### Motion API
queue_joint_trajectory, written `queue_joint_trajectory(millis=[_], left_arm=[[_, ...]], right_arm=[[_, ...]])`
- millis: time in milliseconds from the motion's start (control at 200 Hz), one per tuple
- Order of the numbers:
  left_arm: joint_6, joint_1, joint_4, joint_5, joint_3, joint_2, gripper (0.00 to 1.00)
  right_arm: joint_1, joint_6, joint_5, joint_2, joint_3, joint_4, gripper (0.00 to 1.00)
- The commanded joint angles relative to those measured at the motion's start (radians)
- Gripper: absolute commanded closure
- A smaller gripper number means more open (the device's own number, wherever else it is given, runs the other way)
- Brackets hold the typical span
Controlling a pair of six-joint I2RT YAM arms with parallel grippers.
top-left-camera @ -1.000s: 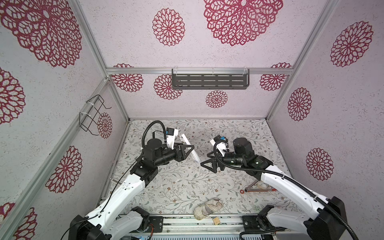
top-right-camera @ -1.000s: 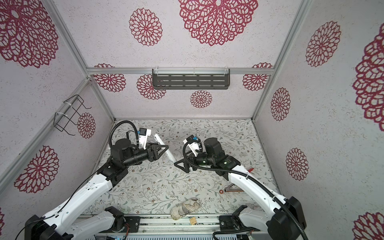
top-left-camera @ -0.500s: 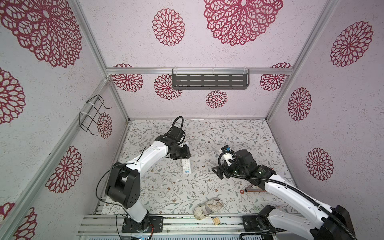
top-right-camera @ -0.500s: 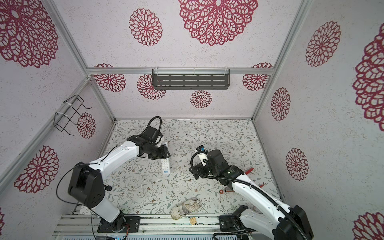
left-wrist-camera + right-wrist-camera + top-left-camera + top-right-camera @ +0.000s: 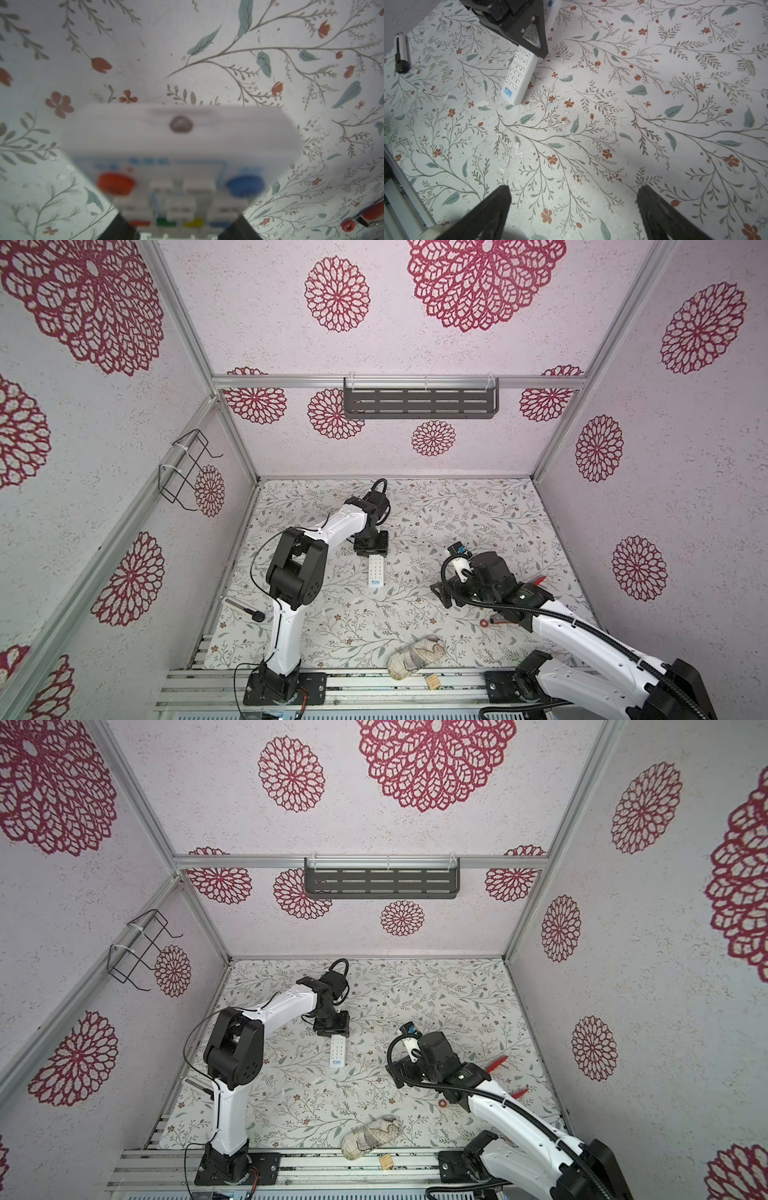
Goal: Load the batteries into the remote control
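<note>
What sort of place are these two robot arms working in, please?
Probably a robot test booth, not a home: a metal frame holds flower-papered walls, the left arm and right arm are bolted to a rail at the front, and the table fills the floor.

The right gripper (image 5: 574, 188) is spread wide, its two dark fingers (image 5: 492, 209) framing a patch of the floral mat (image 5: 654, 104). Farther off, the white remote control (image 5: 519, 74) lies buttons up with its blue logo at the nearer end. The black left gripper (image 5: 536, 48) covers its far end. A pale stick with a black tip (image 5: 401, 52) lies well apart, near the mat's edge.
</note>
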Motion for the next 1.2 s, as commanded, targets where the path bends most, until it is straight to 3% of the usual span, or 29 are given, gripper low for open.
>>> queue_joint_trajectory(millis=[0,240,405,625,635,710,820,936,1001,1116,1196], left_arm=[[-0.002,-0.002,-0.02,0.023,0.055,0.046,0.74],[-0.041,-0.003,0.058,0.075,0.069,0.093,0.58],[-0.038,-0.003,0.107,0.11,0.05,0.061,0.35],[0.015,0.044,0.234,0.166,-0.057,-0.134,0.07],[0.018,0.048,0.24,0.164,-0.065,-0.147,0.01],[0.058,0.092,0.308,0.127,-0.155,-0.288,0.02],[0.1,0.194,0.441,-0.004,-0.335,-0.48,0.02],[0.159,0.289,0.651,-0.27,-0.583,-0.71,0.03],[0.211,0.329,0.841,-0.411,-0.758,-0.819,0.03],[0.352,0.362,1.183,-0.595,-1.042,-0.912,0.03],[0.354,0.394,1.305,-0.697,-1.149,-0.936,0.03]], right_arm=[[0.004,0.043,-0.005,-0.03,-0.017,0.052,0.01],[0.006,0.085,0.019,-0.063,-0.043,0.059,0.01],[0.006,0.076,0.071,-0.075,-0.012,0.011,0.01],[-0.005,0.02,0.332,-0.045,0.075,-0.066,0.01],[-0.007,0.013,0.344,-0.041,0.08,-0.067,0.01],[-0.032,-0.042,0.425,-0.011,0.113,-0.054,0.01],[-0.112,-0.139,0.477,0.039,0.123,0.027,0.01],[-0.217,-0.261,0.451,0.073,0.049,0.212,0.01],[-0.317,-0.261,0.397,0.097,0.011,0.304,0.01],[-0.44,-0.273,0.271,0.167,-0.068,0.503,0.01],[-0.467,-0.29,0.255,0.245,-0.092,0.611,0.01]])
